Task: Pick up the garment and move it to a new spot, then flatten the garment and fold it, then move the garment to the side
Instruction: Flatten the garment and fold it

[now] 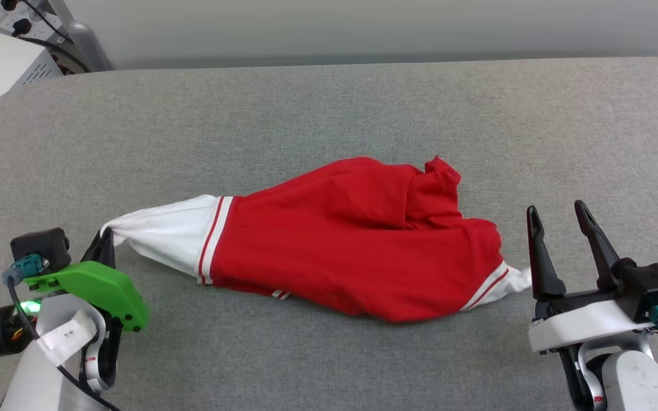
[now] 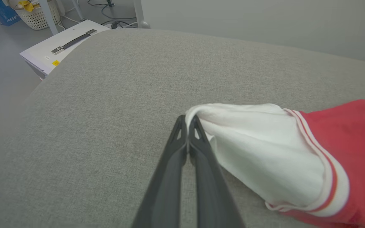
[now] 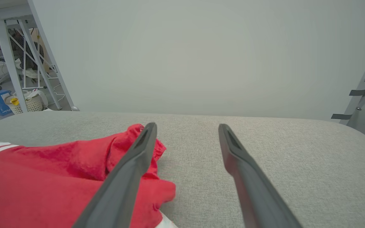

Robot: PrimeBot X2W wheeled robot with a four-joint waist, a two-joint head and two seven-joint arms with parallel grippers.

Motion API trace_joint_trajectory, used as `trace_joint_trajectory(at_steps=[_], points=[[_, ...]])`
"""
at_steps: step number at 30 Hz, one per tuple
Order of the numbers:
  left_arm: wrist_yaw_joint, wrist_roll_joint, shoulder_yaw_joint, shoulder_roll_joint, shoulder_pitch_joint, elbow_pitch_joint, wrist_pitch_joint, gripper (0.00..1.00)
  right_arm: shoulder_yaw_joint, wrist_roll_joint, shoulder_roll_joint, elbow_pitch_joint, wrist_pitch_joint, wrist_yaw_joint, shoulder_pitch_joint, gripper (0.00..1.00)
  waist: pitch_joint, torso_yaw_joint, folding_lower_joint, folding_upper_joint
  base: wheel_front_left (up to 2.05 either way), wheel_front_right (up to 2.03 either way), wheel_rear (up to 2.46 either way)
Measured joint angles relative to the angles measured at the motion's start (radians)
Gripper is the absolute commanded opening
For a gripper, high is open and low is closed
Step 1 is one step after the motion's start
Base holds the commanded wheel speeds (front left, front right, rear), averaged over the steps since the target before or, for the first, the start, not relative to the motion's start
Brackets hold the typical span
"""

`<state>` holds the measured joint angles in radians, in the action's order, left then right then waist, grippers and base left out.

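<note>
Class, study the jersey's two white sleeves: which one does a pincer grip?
The sleeve on the robot's left: its tip is pinched in the shut left pincer. The other sleeve, at the garment's right end, lies free beside the open right pincer.

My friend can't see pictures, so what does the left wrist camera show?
The left pincer is shut on the tip of the white sleeve of a red garment, which lies on a grey cloth-covered table. Beyond the table's edge sits a white box with a dark handle.
</note>
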<state>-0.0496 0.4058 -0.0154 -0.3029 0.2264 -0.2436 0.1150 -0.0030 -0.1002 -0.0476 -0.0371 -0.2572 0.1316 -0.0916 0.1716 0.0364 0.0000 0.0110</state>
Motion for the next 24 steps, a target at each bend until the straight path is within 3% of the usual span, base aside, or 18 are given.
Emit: trace_joint_trajectory(at_steps=[1,2,8,18,21,24], points=[[-0.002,0.000,0.002,-0.003,-0.003,-0.011,0.001,0.06,0.000,0.000,0.000,-0.001,0.000,0.000,0.000,1.00,0.001,0.000,0.0000,0.0000,0.00,0.00,0.00],[-0.003,-0.001,-0.001,-0.007,-0.006,-0.027,0.007,1.00,0.001,0.000,0.000,-0.004,0.000,0.000,0.000,1.00,0.002,0.001,0.0000,0.0000,0.00,0.00,0.00],[0.016,-0.001,-0.022,0.000,-0.021,-0.069,-0.038,1.00,-0.006,0.002,0.000,-0.019,0.000,0.000,0.000,1.00,-0.009,0.001,0.0000,0.0000,0.00,0.00,0.00],[0.113,-0.034,-0.109,0.030,-0.050,0.010,-0.286,1.00,-0.016,0.019,-0.002,-0.047,0.003,0.000,0.011,1.00,-0.054,-0.042,0.0000,0.0000,0.00,0.00,0.00],[0.122,-0.056,-0.139,0.043,-0.078,0.050,-0.326,1.00,0.029,0.010,-0.027,-0.065,0.101,0.000,0.007,1.00,-0.062,-0.071,0.0000,0.0000,0.00,0.00,0.00],[0.127,-0.074,-0.170,0.059,-0.095,0.094,-0.346,1.00,0.092,-0.020,-0.104,-0.060,0.280,0.000,-0.024,1.00,-0.064,-0.108,0.0000,0.0000,0.00,0.00,0.00]])
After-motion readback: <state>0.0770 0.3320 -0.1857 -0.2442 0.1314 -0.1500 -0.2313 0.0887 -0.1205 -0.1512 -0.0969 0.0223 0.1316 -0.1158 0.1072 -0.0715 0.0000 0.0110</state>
